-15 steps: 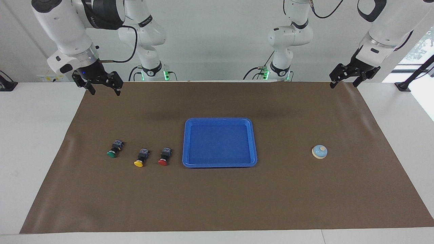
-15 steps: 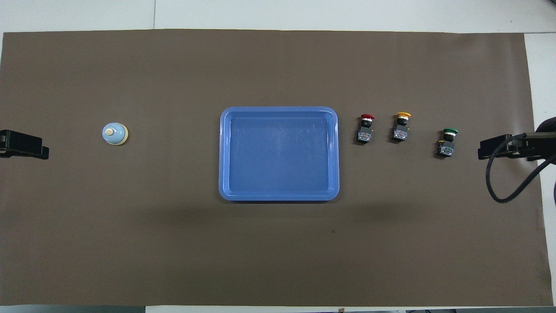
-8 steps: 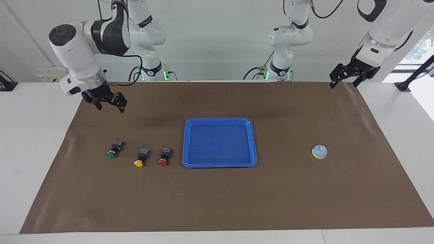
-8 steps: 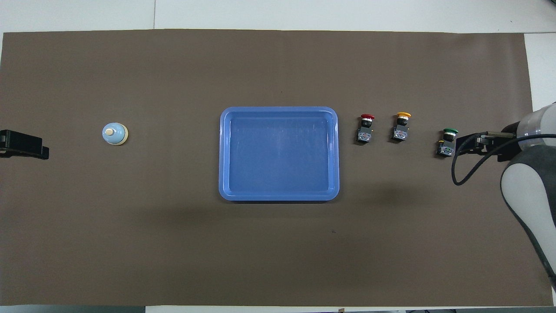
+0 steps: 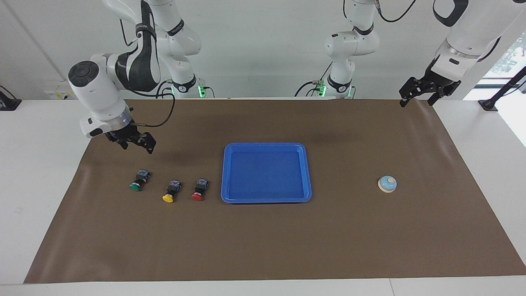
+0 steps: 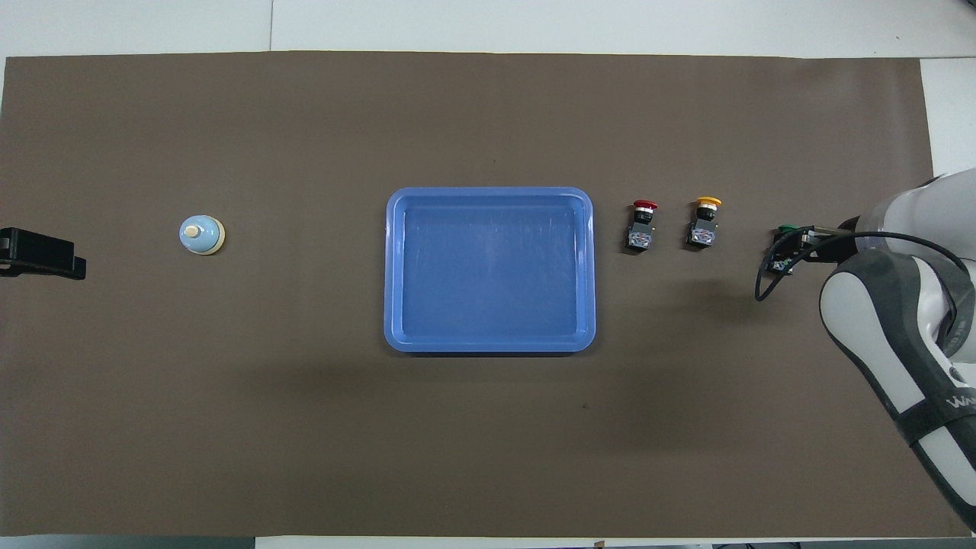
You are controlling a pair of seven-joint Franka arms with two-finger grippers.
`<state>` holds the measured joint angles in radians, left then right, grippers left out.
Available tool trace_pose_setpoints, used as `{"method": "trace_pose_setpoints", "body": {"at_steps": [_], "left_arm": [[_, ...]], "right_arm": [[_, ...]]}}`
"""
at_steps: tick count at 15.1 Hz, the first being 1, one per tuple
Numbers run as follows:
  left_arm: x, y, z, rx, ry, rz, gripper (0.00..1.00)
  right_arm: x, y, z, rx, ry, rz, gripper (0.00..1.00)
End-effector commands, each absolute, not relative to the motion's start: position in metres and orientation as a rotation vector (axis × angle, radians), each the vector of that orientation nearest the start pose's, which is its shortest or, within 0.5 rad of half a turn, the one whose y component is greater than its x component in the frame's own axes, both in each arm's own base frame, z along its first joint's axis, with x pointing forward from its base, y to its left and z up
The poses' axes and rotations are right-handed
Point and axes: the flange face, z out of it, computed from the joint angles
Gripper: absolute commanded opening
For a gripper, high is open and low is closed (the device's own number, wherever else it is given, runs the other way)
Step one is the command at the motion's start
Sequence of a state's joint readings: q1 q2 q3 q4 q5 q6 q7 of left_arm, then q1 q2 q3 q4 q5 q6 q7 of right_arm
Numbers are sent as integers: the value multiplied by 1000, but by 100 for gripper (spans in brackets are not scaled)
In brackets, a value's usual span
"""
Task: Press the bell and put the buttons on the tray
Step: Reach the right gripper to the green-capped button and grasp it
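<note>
Overhead view gives you the brown mat (image 6: 305, 427) first, covering nearly the whole table, with the blue tray (image 6: 489, 345) at its middle as your landmark. White letters near the right arm's elbow are cut off at the frame edge; you can read only "WA". No other writing is legible to you on any object.

From the tray toward the right arm's end of the table you find the red button (image 6: 643, 226) just beside the rim, then the yellow button (image 6: 704, 223), then the green button (image 5: 138, 180), all lying on the mat. From above, the green one is mostly covered by the right gripper (image 5: 137, 144); only its cap edge and part of its base show. The facing view shows you that gripper is up in the air over the mat, clear of the green button, fingers spread apart and holding nothing.

Toward the left arm's end, well apart from the tray, sits the bell (image 6: 202, 235), upright. The left gripper (image 5: 419, 96) waits over the middle of the mat's end edge, fingers apart; the overhead view cuts it off at the edge.
</note>
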<state>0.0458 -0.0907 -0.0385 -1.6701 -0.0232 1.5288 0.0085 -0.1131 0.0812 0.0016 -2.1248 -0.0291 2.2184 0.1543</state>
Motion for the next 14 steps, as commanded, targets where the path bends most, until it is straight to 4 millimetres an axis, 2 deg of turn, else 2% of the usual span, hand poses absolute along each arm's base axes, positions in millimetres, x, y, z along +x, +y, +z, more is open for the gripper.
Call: {"method": "trace_pose_setpoints", "body": {"at_steps": [1,7,11,14], "left_arm": [[520,1,624,-3168,-2,92,100],[520,0,624,-3168,1,92,100],[520,0,624,-3168,1,92,100],[520,0,624,-3168,1,92,100]], "right_arm": [[550,-65,359,-3166,387,-76,100],[562,-74,315,-3155,455,-94,100],[582,-74,315,-3146,483,-116,100],[578,-74,303,-3140,526,-81,98]]}}
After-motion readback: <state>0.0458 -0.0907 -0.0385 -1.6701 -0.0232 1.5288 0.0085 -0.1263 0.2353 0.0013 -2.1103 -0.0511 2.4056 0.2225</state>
